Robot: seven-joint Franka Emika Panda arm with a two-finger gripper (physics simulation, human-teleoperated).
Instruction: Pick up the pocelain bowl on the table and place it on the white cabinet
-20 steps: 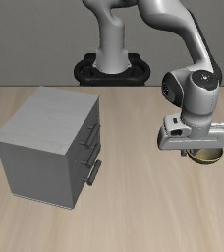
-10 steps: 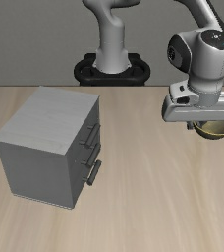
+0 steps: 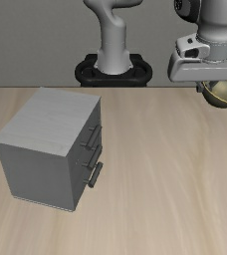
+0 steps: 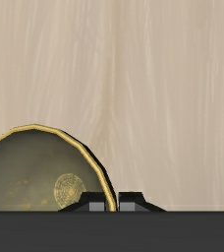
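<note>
I see my tool [image 3: 219,87] high up at the exterior view's right, with the arm [image 3: 210,20] above it, and it is clamped on the porcelain bowl [image 3: 225,97]. The bowl hangs directly under the tool, touching the fingers, and it looks lifted off the worktop [image 3: 155,149], not resting on it. In the wrist view the tool [image 4: 114,202] shows its two dark fingertips [image 4: 92,204] close together, one on each side of the bowl's rim, so the wall of the bowl [image 4: 45,177] is pinched between them. The bowl is dark olive inside, with a gold edge and a pale round mark on its bottom, and most of it lies to one side of the fingers. Below the tool and past the bowl I see the light wood grain of the worktop [image 4: 153,89]. The white cabinet [image 3: 51,139] stands on the worktop well apart from the tool, toward the exterior view's left, and it sits lower than the tool. Its flat top is grey-white, and its front with the metal handles [image 3: 91,149] faces toward the tool's side. The robot's black base [image 3: 111,70] stands between the cabinet and the tool, at the far edge of the worktop. The bowl is not yet on the cabinet.
</note>
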